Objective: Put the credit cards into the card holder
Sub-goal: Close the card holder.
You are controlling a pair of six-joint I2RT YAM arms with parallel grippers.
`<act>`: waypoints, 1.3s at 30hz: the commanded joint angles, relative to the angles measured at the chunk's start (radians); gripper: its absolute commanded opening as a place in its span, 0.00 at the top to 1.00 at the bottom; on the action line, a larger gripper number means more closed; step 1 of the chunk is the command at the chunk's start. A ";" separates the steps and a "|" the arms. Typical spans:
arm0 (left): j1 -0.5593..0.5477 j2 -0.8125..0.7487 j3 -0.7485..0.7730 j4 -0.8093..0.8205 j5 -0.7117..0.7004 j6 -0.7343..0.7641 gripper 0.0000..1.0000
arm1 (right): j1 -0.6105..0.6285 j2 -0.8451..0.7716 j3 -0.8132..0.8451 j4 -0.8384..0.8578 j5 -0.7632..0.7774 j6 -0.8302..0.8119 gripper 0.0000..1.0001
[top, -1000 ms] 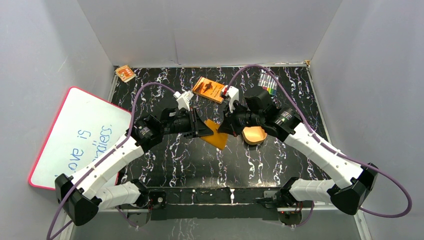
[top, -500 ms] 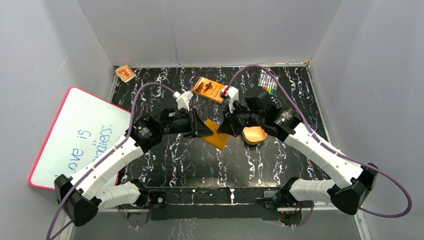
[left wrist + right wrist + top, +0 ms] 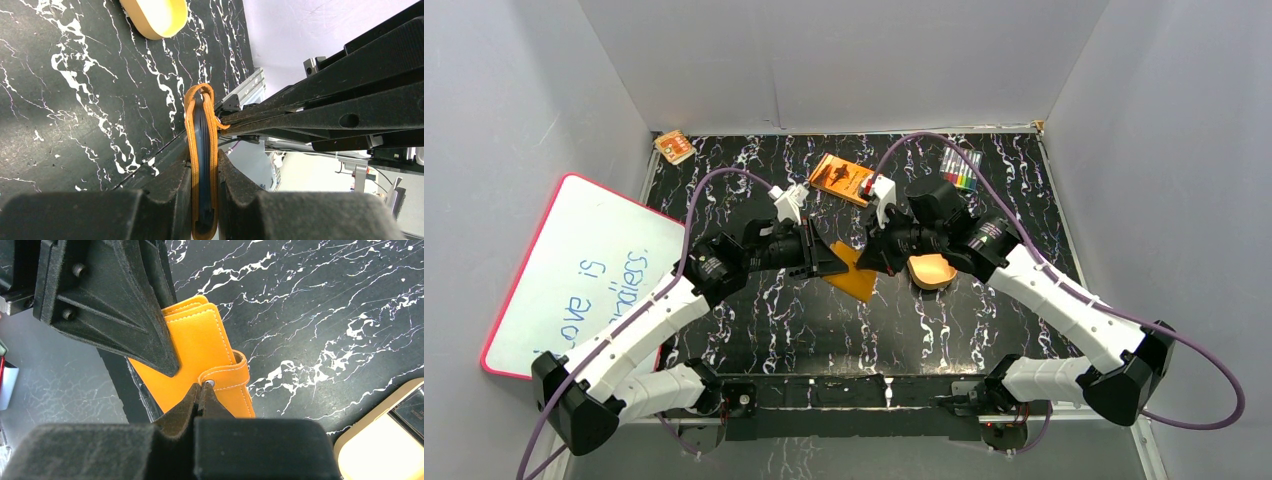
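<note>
The card holder (image 3: 856,278), a folded orange wallet, hangs above the black marble table between the two arms. My left gripper (image 3: 204,157) is shut on it, and I look along its edge with the blue-grey inner layers (image 3: 202,150) showing. My right gripper (image 3: 202,385) is shut, its tips pressed together against the snap button tab (image 3: 227,377) on the orange face (image 3: 200,340); I cannot tell whether the tab is pinched. A black credit card (image 3: 411,409) lies in the tan tray (image 3: 350,445) beside the right gripper.
The tan tray (image 3: 932,270) sits just under the right wrist. An orange book (image 3: 842,178) and a pack of coloured markers (image 3: 961,168) lie at the back. A whiteboard (image 3: 584,275) leans at the left, a small orange item (image 3: 674,147) in the back left corner.
Both arms and the wallet have drifted slightly left and toward me. Grips are unchanged.
</note>
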 commanded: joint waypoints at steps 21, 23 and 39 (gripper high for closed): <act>-0.003 -0.095 0.017 0.277 0.198 -0.037 1.00 | 0.050 0.074 -0.010 0.010 -0.007 0.014 1.00; -0.002 -0.095 0.016 0.287 0.206 -0.042 1.00 | 0.053 0.078 -0.010 0.010 -0.007 0.016 1.00; -0.003 -0.095 0.021 0.341 0.229 -0.070 1.00 | 0.066 0.097 -0.021 0.021 -0.001 0.030 1.00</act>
